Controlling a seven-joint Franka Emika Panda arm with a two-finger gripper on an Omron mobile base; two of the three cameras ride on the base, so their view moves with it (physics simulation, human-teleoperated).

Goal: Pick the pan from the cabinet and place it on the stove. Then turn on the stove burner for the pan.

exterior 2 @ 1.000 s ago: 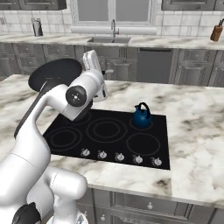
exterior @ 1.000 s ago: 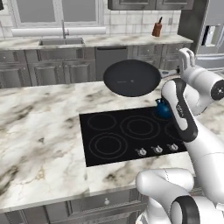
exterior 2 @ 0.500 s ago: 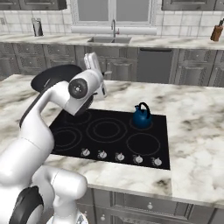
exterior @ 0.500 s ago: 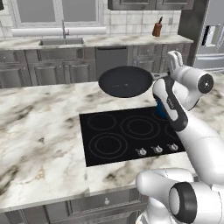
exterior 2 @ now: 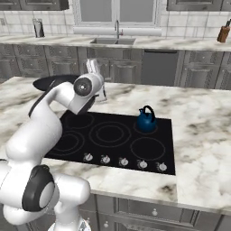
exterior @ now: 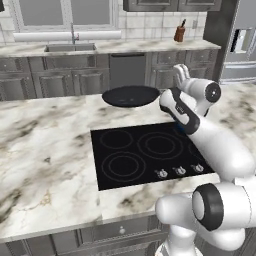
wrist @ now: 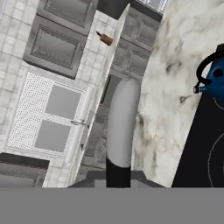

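The pan (exterior: 130,96), a round shallow black frying pan, hangs in the air above the marble table (exterior: 45,150), just past the far edge of the stove (exterior: 145,155). Compared with a second ago it has travelled left and dropped lower, and its face has turned from tilted toward the camera to nearly flat, so it now shows as a thin dark oval. In the right base view the pan (exterior 2: 52,82) sits behind the arm's elbow, at the far left corner of the stove (exterior 2: 113,137). Its silver-grey handle (wrist: 122,124) runs straight up the middle of the hand view from between the finger tips. The hand (wrist: 118,175) appears to be gripping that handle, though the contact itself is hidden at the picture's bottom edge.

The levelling and lowering suggest the carry is ending and the set-down is starting. The far left stove burner (exterior: 116,139) lies nearest below the pan and is bare, so it looks the likely target. The blue kettle (exterior 2: 146,119) occupies a far burner to the right, well apart from the pan. The row of silver knobs (exterior 2: 122,161) along the near edge is untouched; the burner step is not yet begun.
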